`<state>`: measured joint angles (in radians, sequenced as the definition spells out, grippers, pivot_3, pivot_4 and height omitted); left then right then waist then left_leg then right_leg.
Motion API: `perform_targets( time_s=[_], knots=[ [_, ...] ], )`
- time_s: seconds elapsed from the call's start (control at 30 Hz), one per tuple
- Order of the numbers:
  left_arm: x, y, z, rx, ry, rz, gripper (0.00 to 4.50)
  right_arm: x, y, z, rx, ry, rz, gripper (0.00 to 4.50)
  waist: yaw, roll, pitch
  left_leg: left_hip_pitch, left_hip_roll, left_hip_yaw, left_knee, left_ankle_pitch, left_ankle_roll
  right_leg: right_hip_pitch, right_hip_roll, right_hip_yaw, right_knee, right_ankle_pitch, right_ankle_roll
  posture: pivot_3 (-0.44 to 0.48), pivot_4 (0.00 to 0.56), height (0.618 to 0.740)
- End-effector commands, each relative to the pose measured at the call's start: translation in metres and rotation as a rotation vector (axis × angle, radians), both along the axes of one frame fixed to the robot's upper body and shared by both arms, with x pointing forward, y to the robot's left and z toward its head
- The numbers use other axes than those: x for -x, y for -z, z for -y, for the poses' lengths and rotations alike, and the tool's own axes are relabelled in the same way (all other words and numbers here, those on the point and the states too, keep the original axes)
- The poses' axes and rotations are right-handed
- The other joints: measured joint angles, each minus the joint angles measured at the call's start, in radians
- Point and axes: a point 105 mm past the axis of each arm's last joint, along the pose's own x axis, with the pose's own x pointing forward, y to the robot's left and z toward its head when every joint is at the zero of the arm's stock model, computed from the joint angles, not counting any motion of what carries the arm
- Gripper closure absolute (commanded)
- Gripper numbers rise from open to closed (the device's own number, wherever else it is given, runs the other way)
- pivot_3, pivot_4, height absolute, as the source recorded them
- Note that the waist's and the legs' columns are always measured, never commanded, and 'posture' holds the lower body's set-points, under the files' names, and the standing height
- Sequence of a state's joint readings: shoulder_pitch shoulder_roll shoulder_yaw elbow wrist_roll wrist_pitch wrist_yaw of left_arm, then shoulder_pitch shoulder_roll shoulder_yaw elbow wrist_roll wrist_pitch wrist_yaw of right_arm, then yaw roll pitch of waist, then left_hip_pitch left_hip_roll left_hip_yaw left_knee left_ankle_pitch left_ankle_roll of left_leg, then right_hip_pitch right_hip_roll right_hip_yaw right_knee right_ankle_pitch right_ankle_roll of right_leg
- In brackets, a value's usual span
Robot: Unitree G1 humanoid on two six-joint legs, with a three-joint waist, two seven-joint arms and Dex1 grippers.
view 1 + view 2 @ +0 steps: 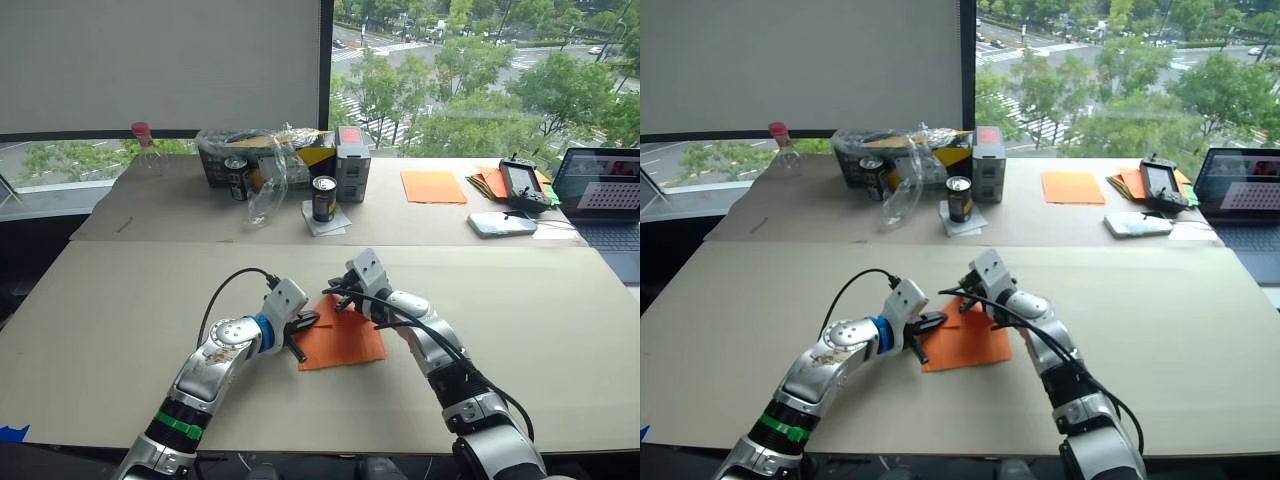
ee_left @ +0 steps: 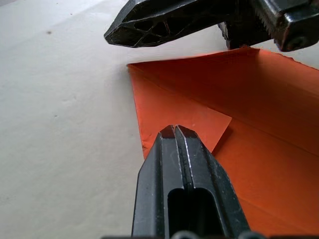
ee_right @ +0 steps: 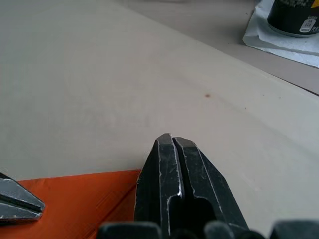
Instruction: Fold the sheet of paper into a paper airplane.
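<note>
Centre of the frame, lower half: we see the sheet of paper [image 1: 343, 338] flat on the table [image 1: 120, 300], one corner folded over. The left gripper [image 2: 174, 130], fingers together, presses its left edge; the right gripper [image 3: 173, 140], fingers together, rests at its upper edge.

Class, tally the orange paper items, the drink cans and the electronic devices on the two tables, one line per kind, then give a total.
Orange paper items: 3 (creased sheet of paper, smooth sheet, stack of sheets)
Drink cans: 2 (can, can)
Electronic devices: 3 (laptop, handheld controller, phone-like slab)
Total: 8
</note>
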<state>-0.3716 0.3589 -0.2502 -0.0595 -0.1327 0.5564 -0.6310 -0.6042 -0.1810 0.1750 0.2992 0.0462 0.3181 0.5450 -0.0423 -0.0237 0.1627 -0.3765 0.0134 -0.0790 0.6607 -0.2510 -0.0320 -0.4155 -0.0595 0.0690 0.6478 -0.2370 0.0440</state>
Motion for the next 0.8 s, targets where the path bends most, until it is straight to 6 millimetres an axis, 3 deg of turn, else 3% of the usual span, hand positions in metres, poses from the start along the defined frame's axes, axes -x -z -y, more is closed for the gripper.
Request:
perform_targets(
  time_s=[0.03,0.13,0.37,0.8],
  knots=[
    [0.006,0.017,0.001,-0.033,0.005,-0.051,4.47,0.005,-0.026,0.008,-0.008,-0.018,0.077,4.5,0.001,0.0,0.0,0.0,0.0,0.0,0.0,0.0,0.0,0.0,0.0,0.0,0.0,0.0,0.0,0.0,0.15,0.732],
    [0.005,0.017,0.001,-0.034,0.009,-0.05,4.47,0.013,-0.023,0.008,0.013,-0.055,0.041,4.5,-0.001,0.0,0.0,0.0,0.0,0.0,0.0,0.0,0.0,0.0,0.0,0.0,0.0,0.0,0.0,0.0,0.15,0.732],
    [0.001,0.015,0.001,-0.04,0.016,-0.031,4.47,0.032,0.024,0.017,0.066,-0.042,-0.17,4.5,0.0,0.0,0.0,0.0,0.0,0.0,0.0,0.0,0.0,0.0,0.0,0.0,0.0,0.0,0.0,0.0,0.15,0.732],
    [-0.01,0.01,0.016,-0.046,0.091,0.026,4.47,0.039,0.033,0.034,0.097,0.046,-0.214,4.5,0.006,0.0,0.0,0.008,0.0,0.0,0.0,0.0,0.0,0.01,0.0,-0.001,-0.003,-0.001,0.001,0.0,0.15,0.732]
  ],
)
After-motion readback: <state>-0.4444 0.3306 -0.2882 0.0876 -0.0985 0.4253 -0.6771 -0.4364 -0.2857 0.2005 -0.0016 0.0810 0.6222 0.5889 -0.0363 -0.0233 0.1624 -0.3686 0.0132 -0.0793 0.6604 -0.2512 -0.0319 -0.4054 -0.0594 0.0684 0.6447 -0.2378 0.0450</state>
